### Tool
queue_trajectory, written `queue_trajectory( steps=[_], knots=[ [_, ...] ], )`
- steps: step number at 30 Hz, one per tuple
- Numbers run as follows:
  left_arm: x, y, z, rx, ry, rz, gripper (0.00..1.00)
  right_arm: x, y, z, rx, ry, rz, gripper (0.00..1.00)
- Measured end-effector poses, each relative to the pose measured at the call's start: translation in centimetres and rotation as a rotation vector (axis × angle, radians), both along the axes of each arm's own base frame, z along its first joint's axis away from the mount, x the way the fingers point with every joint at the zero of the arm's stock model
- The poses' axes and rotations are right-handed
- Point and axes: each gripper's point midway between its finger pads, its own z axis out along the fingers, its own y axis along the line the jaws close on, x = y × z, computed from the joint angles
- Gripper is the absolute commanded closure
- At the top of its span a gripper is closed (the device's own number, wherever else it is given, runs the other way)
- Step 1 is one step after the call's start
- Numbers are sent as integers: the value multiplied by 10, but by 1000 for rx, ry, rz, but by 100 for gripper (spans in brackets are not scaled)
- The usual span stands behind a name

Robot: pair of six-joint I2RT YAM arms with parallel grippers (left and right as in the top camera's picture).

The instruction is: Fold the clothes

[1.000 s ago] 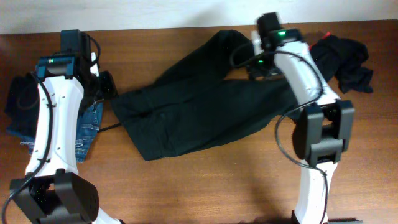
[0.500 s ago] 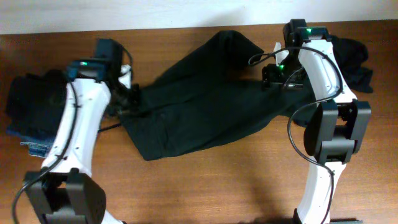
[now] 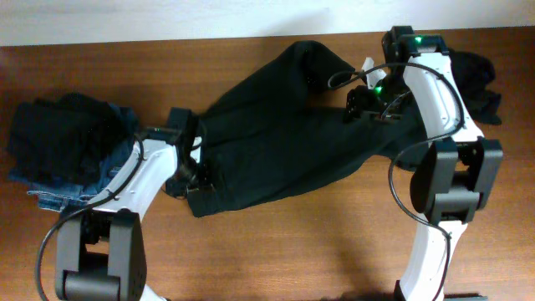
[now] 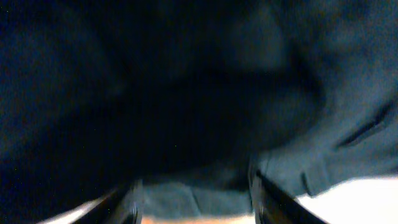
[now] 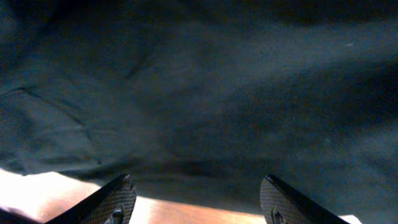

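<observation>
A large black garment (image 3: 276, 142) lies spread across the middle of the table, with one part reaching to the far edge. My left gripper (image 3: 194, 174) is at its left edge. In the left wrist view the jaws (image 4: 196, 202) are open with dark fabric (image 4: 186, 93) lying between them. My right gripper (image 3: 358, 104) hovers over the garment's right part. In the right wrist view its jaws (image 5: 199, 202) are partly open and empty above the black cloth (image 5: 217, 81). Blue denim jeans (image 3: 63, 194) lie at the left under a heap of black clothes (image 3: 58, 134).
Another crumpled black garment (image 3: 481, 79) lies at the far right, behind the right arm. The wooden table (image 3: 292, 242) shows bare along the front. A pale wall runs along the far edge.
My left arm swung from the pile at the left over to the black garment's left edge and lowered onto it. My right gripper shifted toward the front, then stayed over the garment's right part.
</observation>
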Motion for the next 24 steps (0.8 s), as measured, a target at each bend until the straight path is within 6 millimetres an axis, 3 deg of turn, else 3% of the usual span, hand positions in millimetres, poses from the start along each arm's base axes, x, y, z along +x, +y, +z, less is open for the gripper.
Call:
queue_trajectory(
  steps=[5,7,10,14,16,19,24],
  knots=[
    [-12,-1,-28,-21,-2,40,85,2,2,44,8,-121,3,30],
    [-14,0,-31,-22,-1,49,99,1,2,64,11,-179,4,27],
    [-20,0,-31,-31,24,67,99,-2,2,95,10,-265,9,25],
    [-52,-3,-31,-44,158,124,99,-8,2,122,7,-335,12,20],
    [-69,-2,-30,-38,229,149,99,-11,1,126,3,-340,10,14],
    [-96,3,-24,-21,324,182,99,-16,0,124,-8,-317,11,13],
    [-116,14,6,-13,338,222,99,-17,-2,123,-15,-309,7,8]
  ],
)
